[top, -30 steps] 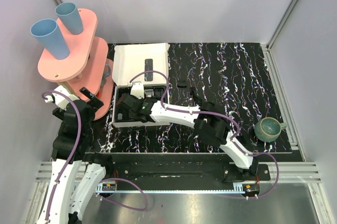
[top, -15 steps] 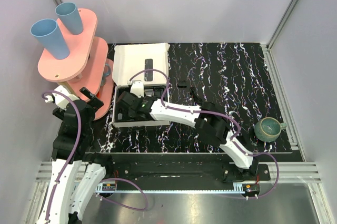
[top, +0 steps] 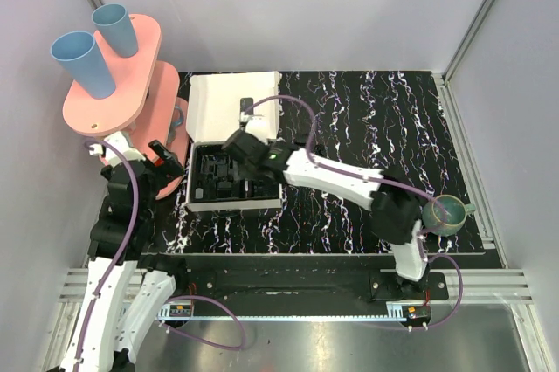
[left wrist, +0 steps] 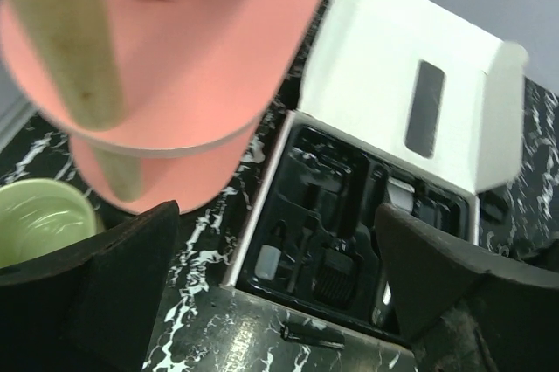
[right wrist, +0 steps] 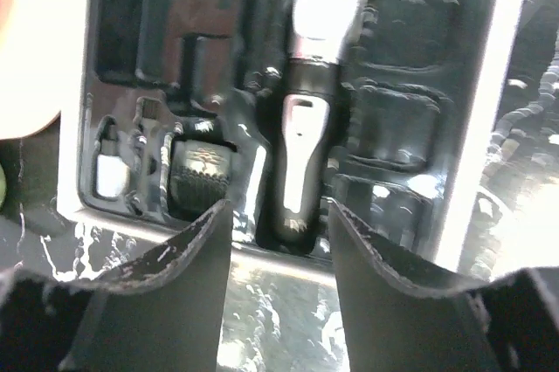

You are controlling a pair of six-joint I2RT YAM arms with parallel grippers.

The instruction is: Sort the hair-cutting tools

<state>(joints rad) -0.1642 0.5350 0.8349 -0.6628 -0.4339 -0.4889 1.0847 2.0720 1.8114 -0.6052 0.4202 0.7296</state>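
Observation:
The slim black clipper with a grey head [right wrist: 307,119] lies in the long middle slot of the black moulded tray [right wrist: 397,119]. A black comb attachment [right wrist: 197,178] sits in a slot to its left. My right gripper [right wrist: 279,211] hovers over the tray's near edge, open, with nothing between its fingers; from above it [top: 246,150] is over the box. One small black piece [top: 302,139] lies on the table right of the box, and another [left wrist: 310,334] lies in front of it. My left gripper [left wrist: 278,215] [top: 166,159] is wide open and holds nothing, left of the box.
The white box's lid [top: 229,93] stands open at the back. A pink three-tier stand [top: 131,97] with two blue cups [top: 77,59] is at the left, over a light green cup [left wrist: 39,219]. A dark teal mug [top: 444,214] sits far right.
My right gripper has opened and pulled back from the tray's left part towards the box's middle. The right arm now is raised higher. The left arm has shifted slightly.

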